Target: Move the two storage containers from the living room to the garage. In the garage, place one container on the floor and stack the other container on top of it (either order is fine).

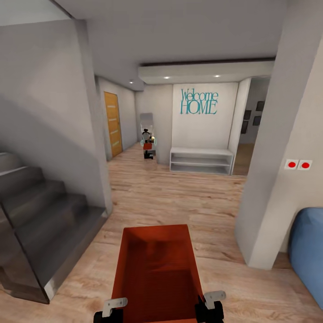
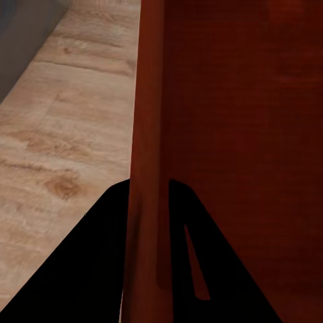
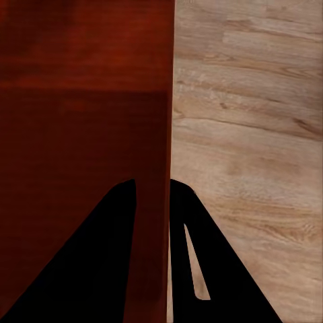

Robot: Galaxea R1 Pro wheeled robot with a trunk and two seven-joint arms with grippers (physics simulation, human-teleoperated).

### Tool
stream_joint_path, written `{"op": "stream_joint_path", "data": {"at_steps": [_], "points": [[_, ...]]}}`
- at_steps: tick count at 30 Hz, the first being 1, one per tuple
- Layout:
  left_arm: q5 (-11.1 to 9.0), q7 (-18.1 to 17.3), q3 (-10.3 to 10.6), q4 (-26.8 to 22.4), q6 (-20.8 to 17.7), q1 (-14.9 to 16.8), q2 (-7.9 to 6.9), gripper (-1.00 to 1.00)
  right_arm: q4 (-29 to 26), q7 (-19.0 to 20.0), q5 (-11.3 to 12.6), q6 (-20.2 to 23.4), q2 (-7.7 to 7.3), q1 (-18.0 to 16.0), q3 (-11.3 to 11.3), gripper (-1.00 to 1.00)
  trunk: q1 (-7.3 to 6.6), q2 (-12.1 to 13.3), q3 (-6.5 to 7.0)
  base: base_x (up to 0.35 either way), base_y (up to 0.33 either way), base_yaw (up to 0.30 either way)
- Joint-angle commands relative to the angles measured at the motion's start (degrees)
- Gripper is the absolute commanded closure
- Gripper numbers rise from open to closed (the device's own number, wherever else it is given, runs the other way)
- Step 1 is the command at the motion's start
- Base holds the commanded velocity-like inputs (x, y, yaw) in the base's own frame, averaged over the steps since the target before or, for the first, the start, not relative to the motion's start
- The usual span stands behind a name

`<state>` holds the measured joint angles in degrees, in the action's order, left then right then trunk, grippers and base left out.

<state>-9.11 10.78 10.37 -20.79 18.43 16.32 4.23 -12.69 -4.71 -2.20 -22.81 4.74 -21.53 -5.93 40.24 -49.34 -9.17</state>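
head view: left end effector (image 1: 115,306) and right end effector (image 1: 211,299) each pinch a side wall of the storage container (image 1: 157,269), carried above the wood floor (image 1: 188,197); stairs (image 1: 40,224) left, white pillar (image 1: 273,179) right, orange door (image 1: 112,123) ahead.

My left gripper (image 2: 149,222) clamped over the box wall

My two black fingers (image 2: 87,269) straddle the thin orange-red wall of the box (image 2: 235,134), one on each face of it, pressed against it. On one side of that wall I see the box's dark red inside; on the other, light wood plank floor (image 2: 67,121), with a grey edge (image 2: 27,33) just beyond the planks.
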Motion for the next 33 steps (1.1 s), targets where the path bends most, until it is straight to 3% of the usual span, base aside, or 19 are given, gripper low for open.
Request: {"op": "stream_joint_path", "data": {"at_steps": [1, 33], "points": [[-0.8, 0.8, 1.0, 0.1, 0.3, 0.0, -0.1, 1.0, 0.0, -0.7, -0.5, 0.0, -0.03, -0.1, -0.3, 1.0, 0.04, -0.1, -0.08, 0.336, 0.0, 0.0], [-0.7, 0.7, 1.0, 0.0, 0.4, 0.0, -0.1, 1.0, 0.0, -0.7, -0.5, 0.0, 0.0, -0.1, -0.3, 1.0, 0.04, -0.1, -0.08, 0.336, 0.0, 0.0]]}}
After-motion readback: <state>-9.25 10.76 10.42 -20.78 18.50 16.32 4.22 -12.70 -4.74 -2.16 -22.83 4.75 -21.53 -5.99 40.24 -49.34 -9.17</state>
